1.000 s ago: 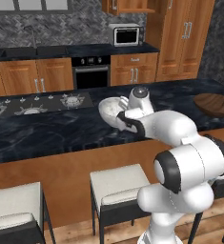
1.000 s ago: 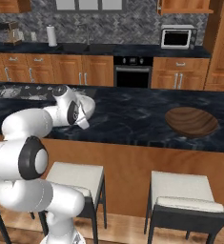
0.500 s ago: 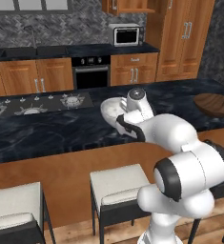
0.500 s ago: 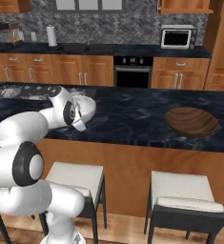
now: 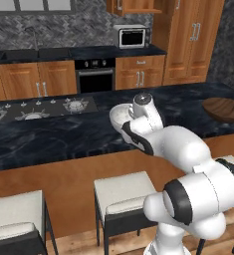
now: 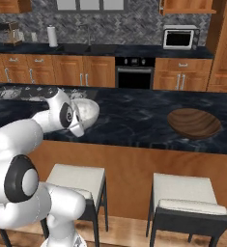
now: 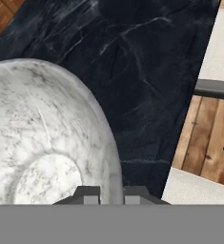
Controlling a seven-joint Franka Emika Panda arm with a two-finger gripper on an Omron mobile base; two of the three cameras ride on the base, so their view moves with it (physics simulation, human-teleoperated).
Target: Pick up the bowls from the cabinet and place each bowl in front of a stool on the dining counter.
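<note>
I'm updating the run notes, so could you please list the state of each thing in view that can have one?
gripper: shut on the rim of the marbled bowl.
marbled bowl: held tilted above the dining counter, not set down.
wooden bowl: upright on the dining counter, in front of a stool.
stool by the wooden bowl: unoccupied.
stool near the arm: no bowl placed before it yet.
microwave: door closed.

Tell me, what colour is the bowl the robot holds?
Grey-white marbled bowl, clearest in the hand view.
</note>
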